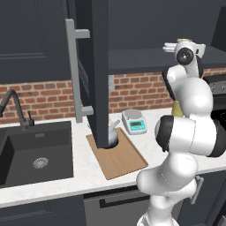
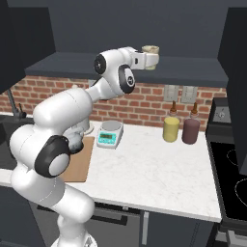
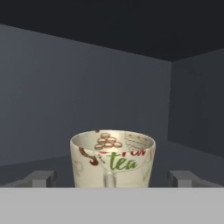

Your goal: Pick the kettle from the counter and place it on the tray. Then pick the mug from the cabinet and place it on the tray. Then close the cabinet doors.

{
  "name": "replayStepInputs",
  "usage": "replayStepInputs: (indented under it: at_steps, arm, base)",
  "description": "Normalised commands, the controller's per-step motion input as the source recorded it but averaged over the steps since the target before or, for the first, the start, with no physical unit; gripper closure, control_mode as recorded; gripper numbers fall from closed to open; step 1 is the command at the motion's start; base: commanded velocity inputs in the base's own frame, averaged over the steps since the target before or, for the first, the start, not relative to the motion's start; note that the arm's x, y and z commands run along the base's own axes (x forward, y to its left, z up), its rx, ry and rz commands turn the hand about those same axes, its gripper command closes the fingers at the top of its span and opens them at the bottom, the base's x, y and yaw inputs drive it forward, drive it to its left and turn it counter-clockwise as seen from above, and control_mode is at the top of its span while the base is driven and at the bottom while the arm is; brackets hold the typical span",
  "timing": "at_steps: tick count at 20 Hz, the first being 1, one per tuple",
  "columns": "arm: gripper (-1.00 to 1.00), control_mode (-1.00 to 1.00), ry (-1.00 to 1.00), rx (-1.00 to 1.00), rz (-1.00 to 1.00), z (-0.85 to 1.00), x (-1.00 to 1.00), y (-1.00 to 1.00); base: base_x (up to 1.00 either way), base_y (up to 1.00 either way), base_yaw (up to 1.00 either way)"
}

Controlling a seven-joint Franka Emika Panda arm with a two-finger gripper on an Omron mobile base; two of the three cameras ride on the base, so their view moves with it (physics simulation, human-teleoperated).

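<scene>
The beige mug (image 3: 112, 159), printed with "tea", stands upright on the cabinet shelf (image 2: 193, 72). My gripper (image 3: 112, 179) is open around it, one fingertip (image 3: 41, 178) to each side and apart from the mug's wall. From the right base view the mug (image 2: 150, 48) shows just past the gripper (image 2: 150, 61), high up in the cabinet. The kettle (image 1: 114, 136) sits on the wooden tray (image 1: 126, 159) on the counter (image 1: 53, 185), half hidden by the open cabinet door (image 1: 99, 66).
A white scale (image 1: 134, 121) stands behind the tray. A yellow bottle (image 2: 170, 128) and a dark red bottle (image 2: 191, 129) stand by the brick wall. The black sink (image 1: 35, 152) lies left and the stove (image 2: 231, 178) right. The other open door (image 2: 236, 72) hangs at right.
</scene>
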Motion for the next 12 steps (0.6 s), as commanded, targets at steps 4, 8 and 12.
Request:
replayStepInputs:
  at_steps: [4,8,12]
  arm:
    - [1.0,-1.0,0.0,0.0,0.0,-0.06,0.01,0.0]
    - [1.0,-1.0,0.0,0.0,0.0,-0.04,0.02,0.0]
    - [1.0,-1.0,0.0,0.0,0.0,-0.04,0.0,0.0]
  base:
    - [0.0,0.0,0.0]
    - [0.0,0.0,0.0]
    - [0.0,0.0,0.0]
